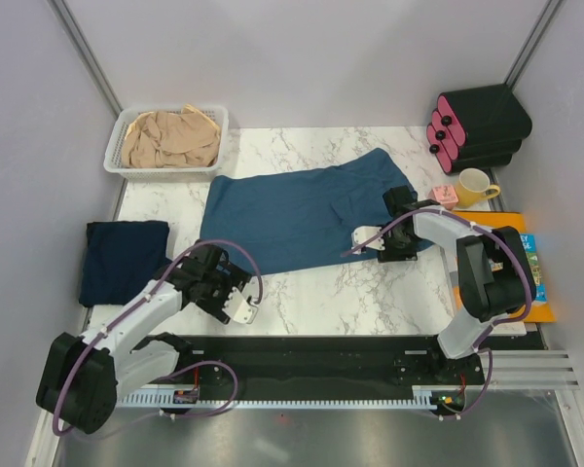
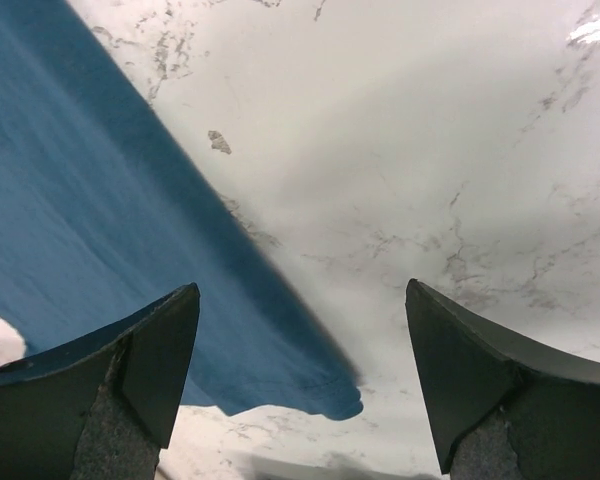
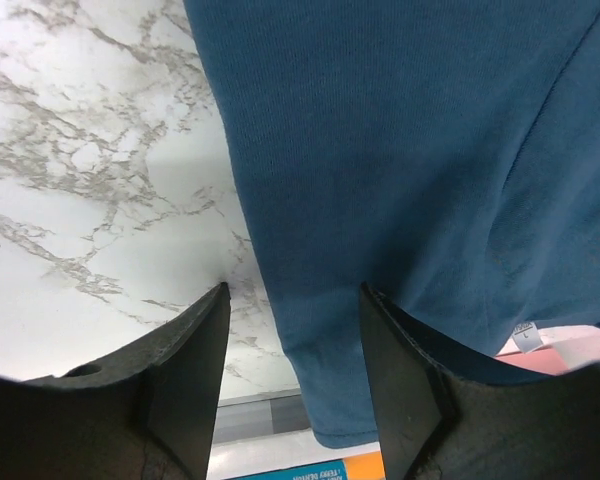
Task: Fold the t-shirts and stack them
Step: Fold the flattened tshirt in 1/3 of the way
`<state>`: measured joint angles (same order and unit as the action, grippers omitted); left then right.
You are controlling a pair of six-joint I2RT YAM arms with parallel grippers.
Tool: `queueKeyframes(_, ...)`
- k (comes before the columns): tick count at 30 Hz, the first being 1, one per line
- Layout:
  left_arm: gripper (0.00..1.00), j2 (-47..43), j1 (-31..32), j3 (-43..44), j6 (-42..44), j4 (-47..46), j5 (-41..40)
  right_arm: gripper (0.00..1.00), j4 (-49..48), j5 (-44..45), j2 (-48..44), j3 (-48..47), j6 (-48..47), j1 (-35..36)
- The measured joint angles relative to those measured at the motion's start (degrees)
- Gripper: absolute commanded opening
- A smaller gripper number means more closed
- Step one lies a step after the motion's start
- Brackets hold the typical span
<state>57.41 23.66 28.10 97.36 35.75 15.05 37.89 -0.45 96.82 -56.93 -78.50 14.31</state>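
Worktop (image 1: 341,292): white marble; its right edge is partly covered by a flat orange board (image 1: 537,284).
Teal-blue t-shirt (image 1: 302,214): spread flat across the middle of the worktop, running from the centre-left towards the far right. Its sleeves are hard to pick out from above.
Hidden part of the teal shirt: the right arm lies over its right near corner in the top view.
Navy t-shirt (image 1: 125,258): folded into a rough square, lying across the worktop's left edge, apart from the teal one.
Beige t-shirt (image 1: 170,141): bunched inside the white basket (image 1: 114,156) at the far left corner; its shape cannot be made out.
Left gripper (image 2: 300,300): jaws spread wide with nothing between them, hovering partly over the teal shirt and partly over bare marble near the near edge. The teal shirt's near left corner lies beneath the gap. Both finger bases are cut off by the frame.
Right gripper (image 3: 295,295): jaws partly apart and gripping nothing, poised over the teal shirt's right near hem, which runs beneath the gap. A small white label (image 3: 525,338) shows on the cloth; its print is unreadable.
Far right corner: a black rack (image 1: 482,126) with pink caps, a yellow mug (image 1: 474,187) and a small pink block (image 1: 446,196), all near the shirt's far right end.
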Motion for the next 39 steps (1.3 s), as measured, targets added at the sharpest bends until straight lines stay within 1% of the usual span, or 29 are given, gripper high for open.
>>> queueKeyframes(7,0.84,7.8,1.4,2.0,-4.9,-3.1,-2.1,0.60,1.2,0.5,1.6,-1.7,-0.2,0.1)
queueKeyframes(10,0.79,10.7,1.8,3.4,-7.4,-5.2,-3.1,0.59,1.8,0.6,2.3,-2.4,-0.2,0.2)
queueKeyframes(11,0.74,11.6,1.9,3.7,-8.2,-6.4,-3.6,0.59,2.0,0.7,2.5,-2.6,-0.2,0.2)
queueKeyframes(14,0.64,13.3,2.3,4.1,-9.7,-9.0,-4.6,0.56,2.4,0.9,3.0,-3.0,-0.2,0.2)
queueKeyframes(15,0.63,13.7,2.4,4.1,-10.1,-9.7,-4.9,0.56,2.7,0.9,3.2,-3.2,-0.1,0.2)
queueKeyframes(18,0.55,14.3,2.5,4.0,-10.9,-10.9,-5.5,0.55,3.2,1.5,3.8,-3.7,0.1,0.5)
queueKeyframes(21,0.42,14.5,2.5,3.8,-11.2,-11.2,-5.8,0.48,3.6,1.9,4.2,-4.1,0.3,0.7)
queueKeyframes(22,0.32,14.6,2.5,3.7,-11.3,-11.2,-5.8,0.41,3.8,1.9,4.3,-4.1,0.3,0.7)
queueKeyframes(24,0.19,14.8,2.5,3.5,-11.5,-11.3,-5.9,0.33,4.5,2.0,4.5,-4.2,0.7,0.7)
queueKeyframes(25,0.03,15.0,2.5,3.3,-11.5,-11.3,-5.9,0.23,5.0,2.0,4.5,-4.2,0.7,0.7)
queueKeyframes(26,0.02,15.1,2.5,3.3,-11.6,-11.3,-6.0,0.20,5.4,2.0,4.5,-4.2,0.7,0.8)
queueKeyframes(27,0.02,15.3,2.5,3.2,-11.8,-11.3,-6.0,0.14,5.6,2.0,4.6,-4.2,0.6,0.8)
queueKeyframes(29,0.02,15.4,2.5,3.1,-11.6,-11.3,-6.0,0.10,5.9,2.2,4.6,-4.2,0.6,0.8)
queueKeyframes(30,0.02,15.4,2.5,3.0,-11.6,-11.3,-6.0,0.06,5.7,2.3,4.6,-4.2,0.5,0.8)
queueKeyframes(33,0.02,15.3,2.5,3.0,-11.6,-11.3,-6.0,0.00,4.9,2.7,4.2,-3.7,0.1,0.8)
queueKeyframes(39,0.02,13.1,2.6,2.4,-11.6,-8.8,-5.3,0.00,0.6,2.4,0.8,0.6,-1.3,0.8)
